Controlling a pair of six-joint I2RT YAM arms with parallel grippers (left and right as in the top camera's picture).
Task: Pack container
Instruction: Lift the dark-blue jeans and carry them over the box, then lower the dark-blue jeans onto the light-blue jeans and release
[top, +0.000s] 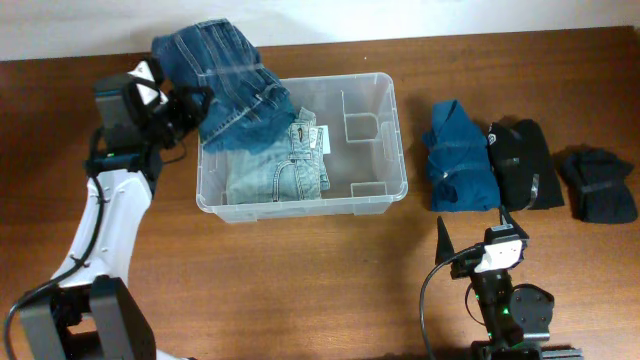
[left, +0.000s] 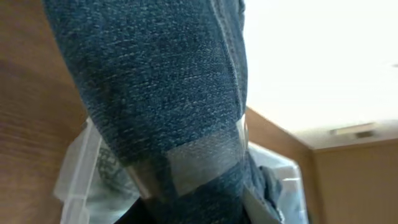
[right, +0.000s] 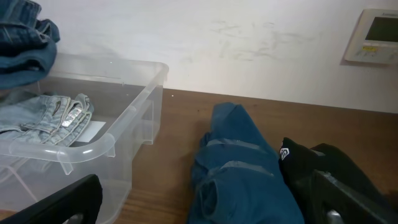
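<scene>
The container (top: 300, 206) sat on the desk (top: 300, 300) in the upper middle of the overhead view, its long side running left to right. A folded pair of light-wash jeans (top: 275, 165) already lay flat in its left half, while the right half, with its moulded dividers, was bare. The left gripper (top: 192, 108) was at the upper left, its fingers clamped on a bundle of dark blue jeans (top: 225, 75) that hung over the container's upper-left corner. The bundle was raised above the rim, presumably so that it could clear the wall before being lowered in. From the left wrist, denim filled the middle of the frame, and a clear tape band (left: 199, 163) wrapped the fabric, apparently to keep the fold from opening during handling. To the right of the container three more bundles waited in a row: a teal-blue garment (top: 458, 155) just beside it, then a black garment (top: 525, 165), then a dark navy garment (top: 597, 185) near the right edge. The right gripper (top: 477, 232) was held still above the table in the lower right with its fingers apart and nothing between them, pointed toward that row, likely ready for the next pick. Packing looked to be in its early part.
</scene>
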